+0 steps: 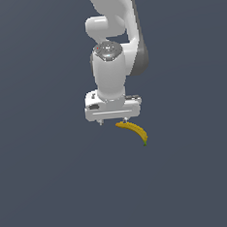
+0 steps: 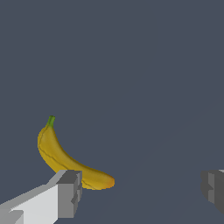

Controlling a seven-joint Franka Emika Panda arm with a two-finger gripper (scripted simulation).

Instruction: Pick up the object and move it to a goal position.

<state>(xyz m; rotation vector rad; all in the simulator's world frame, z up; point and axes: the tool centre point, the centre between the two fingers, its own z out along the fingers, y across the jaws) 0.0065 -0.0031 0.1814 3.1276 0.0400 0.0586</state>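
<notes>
A small curved yellow banana [image 1: 134, 130] with a green tip lies on the dark grey floor, just below the white gripper [image 1: 113, 121] and towards the exterior view's right. In the wrist view the banana [image 2: 65, 159] lies beyond one grey fingertip [image 2: 70, 194], partly behind it, not between the jaws. The other fingertip [image 2: 213, 189] is far across the frame. The gripper [image 2: 142, 192] is open wide and holds nothing.
The floor [image 1: 54, 189] is a plain dark grey surface. The white arm [image 1: 111, 42] rises above the gripper to the frame's top edge.
</notes>
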